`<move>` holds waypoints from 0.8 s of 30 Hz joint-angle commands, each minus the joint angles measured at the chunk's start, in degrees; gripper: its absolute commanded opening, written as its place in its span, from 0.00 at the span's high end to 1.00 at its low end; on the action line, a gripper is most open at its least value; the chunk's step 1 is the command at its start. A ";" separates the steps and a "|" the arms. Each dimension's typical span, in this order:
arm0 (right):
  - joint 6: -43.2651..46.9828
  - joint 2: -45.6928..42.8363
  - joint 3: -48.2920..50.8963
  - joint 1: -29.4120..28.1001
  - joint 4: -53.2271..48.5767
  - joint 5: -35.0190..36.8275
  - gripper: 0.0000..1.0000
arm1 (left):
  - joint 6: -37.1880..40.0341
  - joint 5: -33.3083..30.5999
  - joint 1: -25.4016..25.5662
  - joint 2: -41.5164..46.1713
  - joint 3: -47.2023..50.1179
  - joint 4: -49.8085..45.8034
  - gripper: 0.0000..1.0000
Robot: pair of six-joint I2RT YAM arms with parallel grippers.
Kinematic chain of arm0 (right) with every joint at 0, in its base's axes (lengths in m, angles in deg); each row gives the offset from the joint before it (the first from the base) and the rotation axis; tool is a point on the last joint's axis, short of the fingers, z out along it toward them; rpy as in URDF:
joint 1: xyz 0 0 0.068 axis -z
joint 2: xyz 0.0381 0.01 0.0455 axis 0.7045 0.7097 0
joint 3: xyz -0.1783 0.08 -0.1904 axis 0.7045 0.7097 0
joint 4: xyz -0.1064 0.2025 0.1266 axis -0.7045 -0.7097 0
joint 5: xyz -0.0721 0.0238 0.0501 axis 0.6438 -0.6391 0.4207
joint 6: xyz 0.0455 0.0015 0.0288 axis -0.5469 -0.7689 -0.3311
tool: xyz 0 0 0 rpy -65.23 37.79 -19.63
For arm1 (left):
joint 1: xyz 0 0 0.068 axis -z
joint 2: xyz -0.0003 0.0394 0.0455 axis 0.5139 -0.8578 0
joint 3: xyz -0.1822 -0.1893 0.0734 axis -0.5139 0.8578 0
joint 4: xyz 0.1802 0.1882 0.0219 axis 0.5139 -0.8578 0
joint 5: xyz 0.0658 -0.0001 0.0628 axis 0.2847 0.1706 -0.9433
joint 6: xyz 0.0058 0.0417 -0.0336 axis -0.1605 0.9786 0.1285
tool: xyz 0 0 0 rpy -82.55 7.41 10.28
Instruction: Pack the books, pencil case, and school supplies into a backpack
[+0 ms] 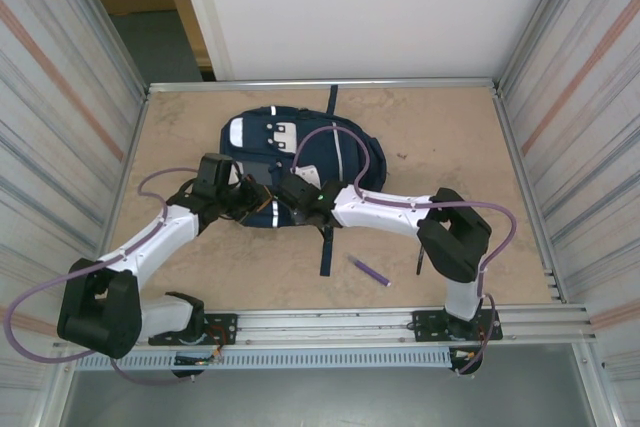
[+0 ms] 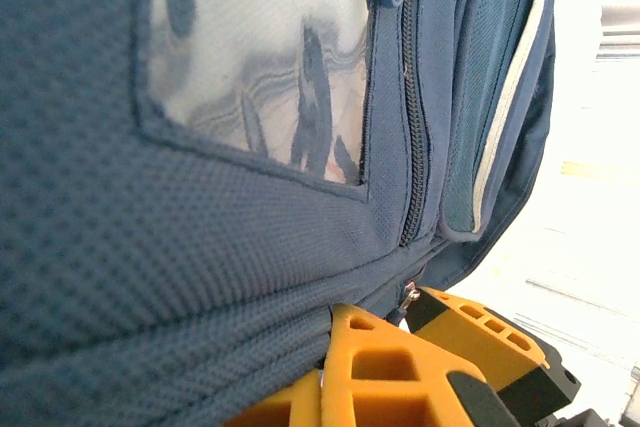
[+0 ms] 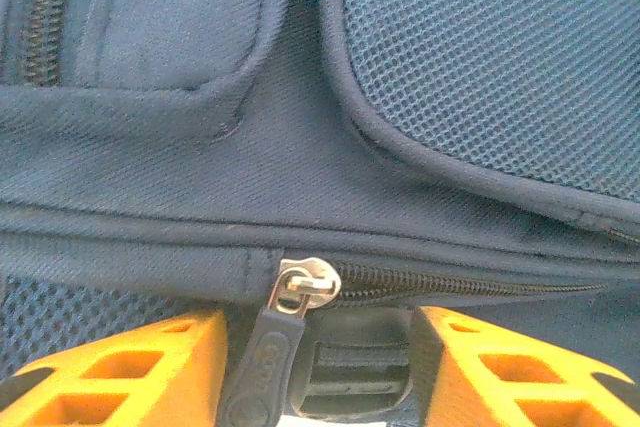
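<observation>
Backpack (image 1: 262, 147), large navy-blue fabric with white patches, lies on beige table (image 1: 450, 147). Your left fingers (image 2: 375, 362) closed tight at its lower seam (pinch on fabric unclear). Your right fingers (image 3: 140, 372) parted, straddling silver zipper slider (image 3: 305, 285), not gripping. Slim purple pen (image 1: 370, 270) lies apart on table, near right arm.

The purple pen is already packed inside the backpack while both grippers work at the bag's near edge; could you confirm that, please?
Not quite: the purple pen lies on the table, beside the right arm, as the top external view shows. The left gripper and right gripper are at the near edge of the backpack.
</observation>
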 commanded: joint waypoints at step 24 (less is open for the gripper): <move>-3.41 6.11 -8.03 -1.81 -5.78 0.39 0.63 | 0.73 6.11 -0.50 -1.96 -0.91 3.70 1.00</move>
